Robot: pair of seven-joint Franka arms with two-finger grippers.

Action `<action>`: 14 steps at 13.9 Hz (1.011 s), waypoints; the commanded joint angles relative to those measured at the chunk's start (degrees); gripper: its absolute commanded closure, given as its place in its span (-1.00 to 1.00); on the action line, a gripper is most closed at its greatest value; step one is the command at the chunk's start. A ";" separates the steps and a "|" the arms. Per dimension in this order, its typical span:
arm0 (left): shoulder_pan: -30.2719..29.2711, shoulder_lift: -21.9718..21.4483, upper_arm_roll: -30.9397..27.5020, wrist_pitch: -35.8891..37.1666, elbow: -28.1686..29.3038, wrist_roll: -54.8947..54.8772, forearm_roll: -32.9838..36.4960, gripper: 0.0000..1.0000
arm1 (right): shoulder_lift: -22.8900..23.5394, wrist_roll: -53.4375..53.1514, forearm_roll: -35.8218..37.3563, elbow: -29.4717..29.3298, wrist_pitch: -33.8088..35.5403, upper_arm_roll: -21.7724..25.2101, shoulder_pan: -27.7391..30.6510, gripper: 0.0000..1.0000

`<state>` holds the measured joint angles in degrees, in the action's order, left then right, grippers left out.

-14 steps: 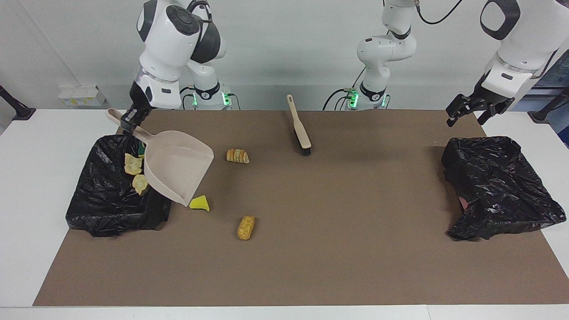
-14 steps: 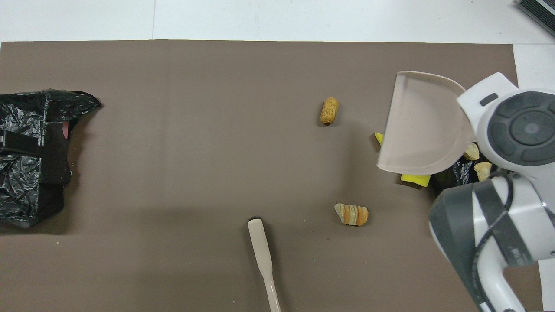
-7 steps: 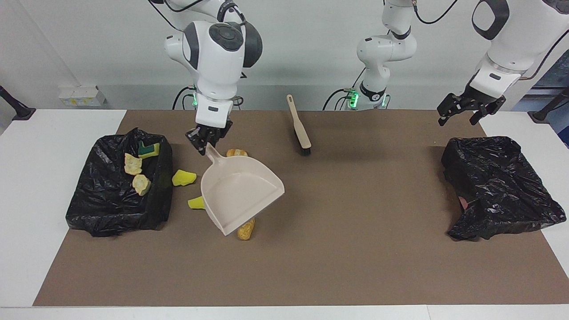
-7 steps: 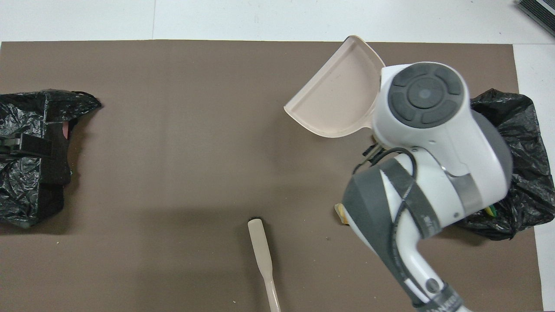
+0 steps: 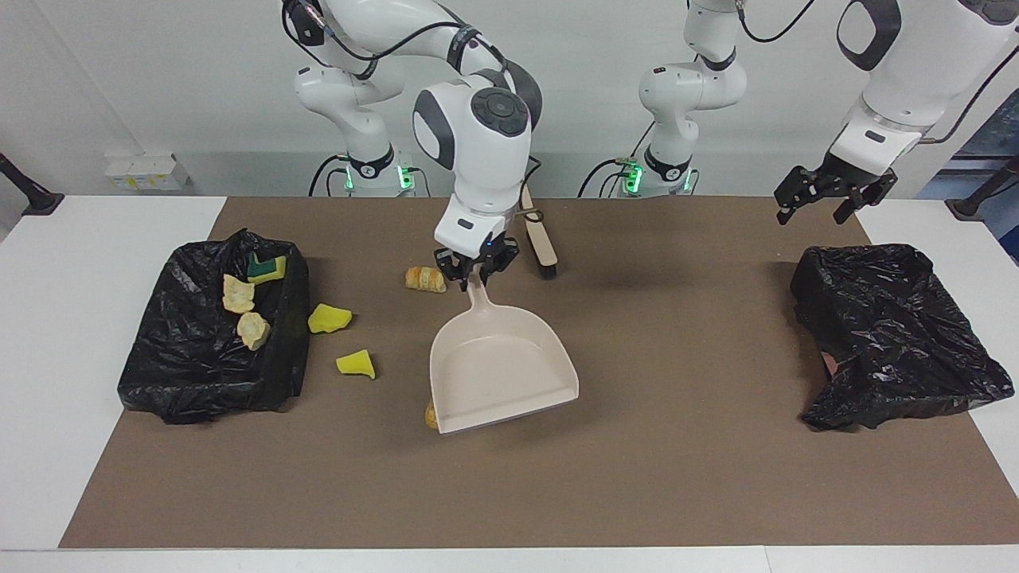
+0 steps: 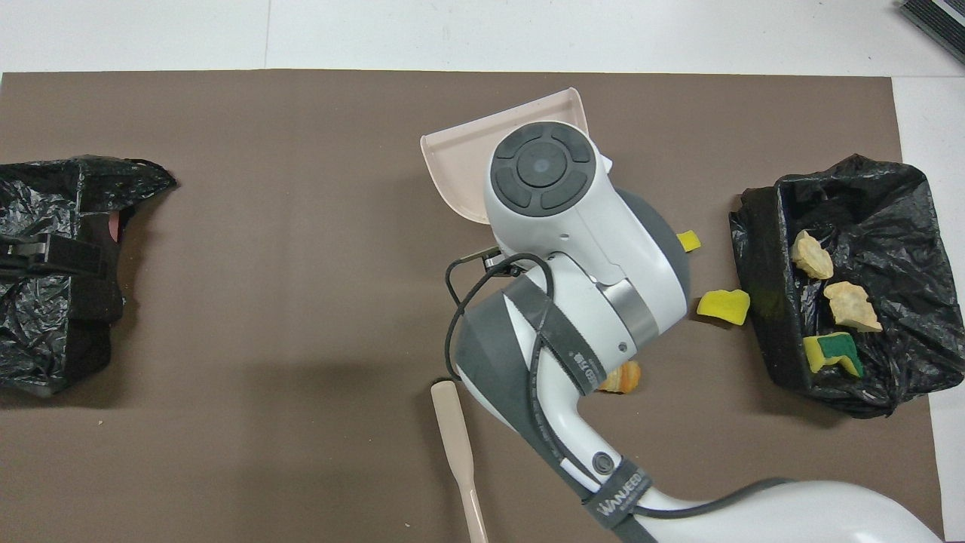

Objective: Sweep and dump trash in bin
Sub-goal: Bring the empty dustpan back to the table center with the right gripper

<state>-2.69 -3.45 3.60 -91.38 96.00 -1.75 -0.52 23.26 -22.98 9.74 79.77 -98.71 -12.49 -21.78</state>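
The trash is lying split: three pieces are sitting in the black bin (image 5: 211,334) at the right arm's end of the brown mat (image 5: 677,477), among them a green-backed sponge (image 5: 265,268) and two pale chunks (image 5: 239,293). Two yellow sponge chunks (image 5: 329,318) are lying on the mat just beside that bin, a bread lump (image 5: 425,279) is resting near the mat's middle toward the robots' edge, and another lump (image 5: 431,415) is peeking out beside the lip of the dustpan (image 5: 500,370).

The right gripper (image 5: 476,267) is clamping the dustpan's handle, carrying the emptied pan over the mat's middle. The step appears to be returning for another load; next, the pan needs setting down on the clear mat away from the lumps and letting go.

The brush (image 5: 541,239) is lying near the robots' edge, partly hidden. The left gripper (image 5: 824,195) is waiting with fingers apart over the mat's corner, near a second black bag (image 5: 892,334).
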 commanded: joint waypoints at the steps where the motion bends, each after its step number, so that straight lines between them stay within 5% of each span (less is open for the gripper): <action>1: 0.84 -1.64 -0.44 0.06 2.08 0.44 1.22 -1.00 | 5.81 -7.49 -3.05 -5.92 -2.09 0.01 -2.47 1.00; 5: 0.93 -2.26 -0.53 -0.11 3.58 0.35 1.22 -1.00 | 14.43 -16.64 -4.36 -13.14 -2.98 0.01 -7.74 1.00; 11: 0.93 -2.26 -0.44 -0.29 3.84 0.26 1.31 -1.00 | 14.80 -16.92 -9.82 -8.15 -8.58 0.10 -8.11 0.99; 14: 1.19 -2.26 -0.44 -0.38 4.11 0.26 1.22 -1.00 | 14.01 -15.44 -9.82 -3.75 -11.85 0.01 -7.32 0.77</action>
<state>-2.50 -4.04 3.60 -91.38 97.99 -1.76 -0.52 38.42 -39.35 1.09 72.93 -108.06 -12.17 -29.94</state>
